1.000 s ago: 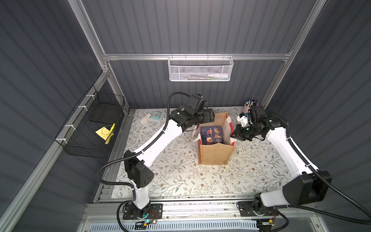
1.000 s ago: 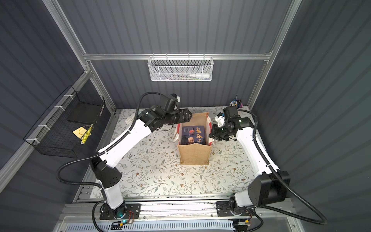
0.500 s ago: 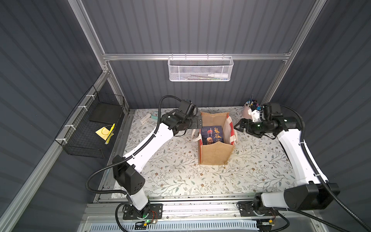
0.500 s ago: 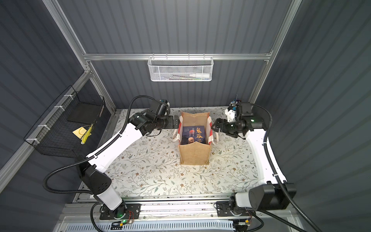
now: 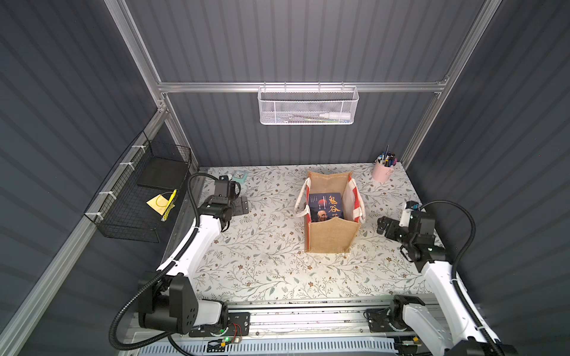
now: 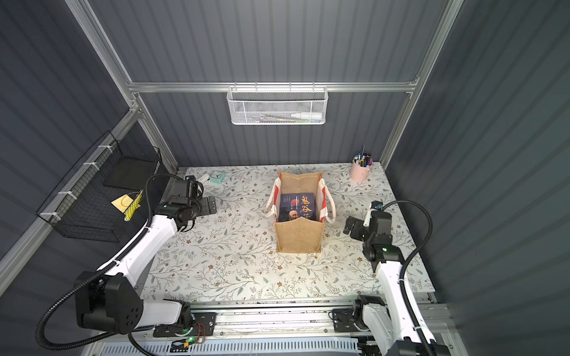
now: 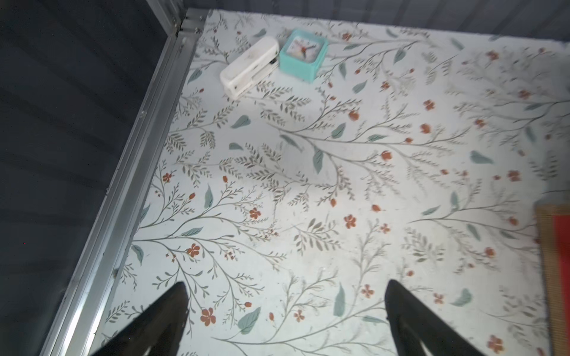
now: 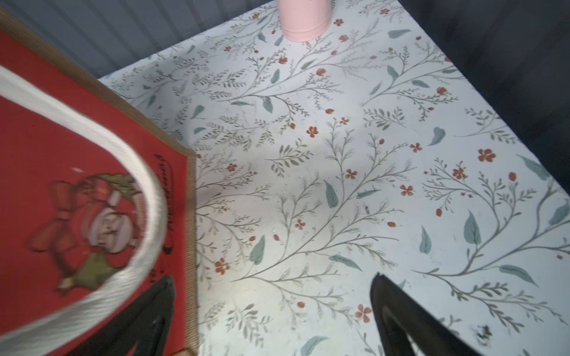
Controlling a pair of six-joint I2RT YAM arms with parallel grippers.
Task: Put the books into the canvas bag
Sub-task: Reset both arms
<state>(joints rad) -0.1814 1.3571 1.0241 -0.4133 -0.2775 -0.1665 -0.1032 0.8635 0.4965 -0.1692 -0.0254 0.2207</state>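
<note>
Standing upright to hold the books [image 5: 325, 207], the canvas bag [image 5: 331, 239] is flanked by left gripper [image 5: 241, 205] and right gripper [image 5: 382, 226], both spread empty.

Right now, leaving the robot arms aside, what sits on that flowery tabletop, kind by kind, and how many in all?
canvas bag: 1
book showing inside it: 1 (any beneath are hidden)
mint clock: 1
white stapler: 1
pink pen cup: 1, its pens too small to count
Total: 5
</note>
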